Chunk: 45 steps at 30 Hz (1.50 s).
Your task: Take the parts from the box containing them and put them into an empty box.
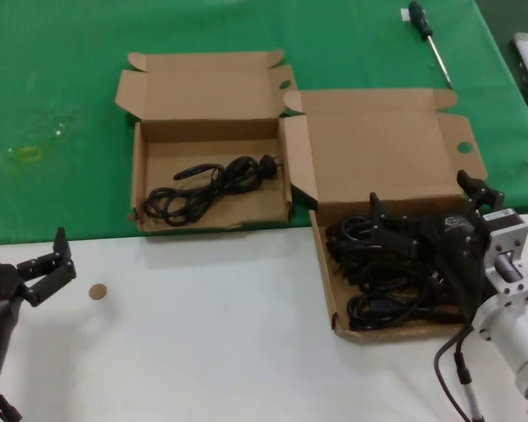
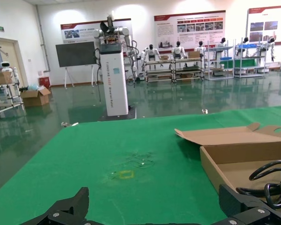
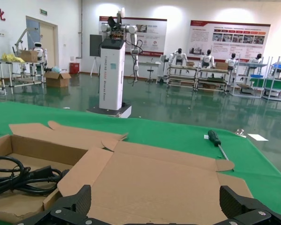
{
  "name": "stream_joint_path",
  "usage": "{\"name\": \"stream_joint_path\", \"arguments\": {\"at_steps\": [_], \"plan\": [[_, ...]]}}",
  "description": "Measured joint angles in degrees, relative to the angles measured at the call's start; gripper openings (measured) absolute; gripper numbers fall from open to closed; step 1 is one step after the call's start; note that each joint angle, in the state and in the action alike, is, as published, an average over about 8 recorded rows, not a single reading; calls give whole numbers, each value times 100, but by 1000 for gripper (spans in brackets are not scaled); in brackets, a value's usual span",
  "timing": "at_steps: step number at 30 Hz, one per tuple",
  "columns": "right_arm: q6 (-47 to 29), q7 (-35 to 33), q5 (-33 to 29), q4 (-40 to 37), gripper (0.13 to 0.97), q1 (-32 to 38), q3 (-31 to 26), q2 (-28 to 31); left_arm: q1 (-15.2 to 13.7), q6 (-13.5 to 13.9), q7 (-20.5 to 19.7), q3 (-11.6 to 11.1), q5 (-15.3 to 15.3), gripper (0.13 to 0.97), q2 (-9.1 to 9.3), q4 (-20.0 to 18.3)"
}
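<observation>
**Black cords under the right gripper; left arm far off**

Black rubber-coated cords, the parts (image 1: 392,281), lie heaped in the wider cardboard box (image 1: 383,141), which sits at the right of the work area, straddling the white table (image 1: 211,325) and the green cloth (image 1: 62,105). One bundle (image 1: 213,183) already rests in the smaller box (image 1: 207,88), which stands just beside the wider one, to its left.

Right gripper (image 1: 427,230): over the tray of the wider box, fingers spread wide apart, nothing between them. It sits at the far end of the heap, well above the top cords, clear of them. The pile runs from the gripper back toward the robot along the tray's short side. Judgement: the reach is downward only, then a carry leftward across the shared box wall.

Left gripper (image 1: 46,264): raised at the table's near left edge, fingers parted, empty, well apart from both boxes. The right arm is plainly the nearer.

A screwdriver (image 1: 429,40) lies on the cloth beyond the boxes.
</observation>
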Motion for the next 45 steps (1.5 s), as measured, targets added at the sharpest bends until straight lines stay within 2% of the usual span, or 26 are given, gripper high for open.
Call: {"name": "stream_joint_path", "arguments": {"at_steps": [45], "plan": [[0,0,0,0,966,0,0,0,0,0,0,0,0,966,0,0]]}}
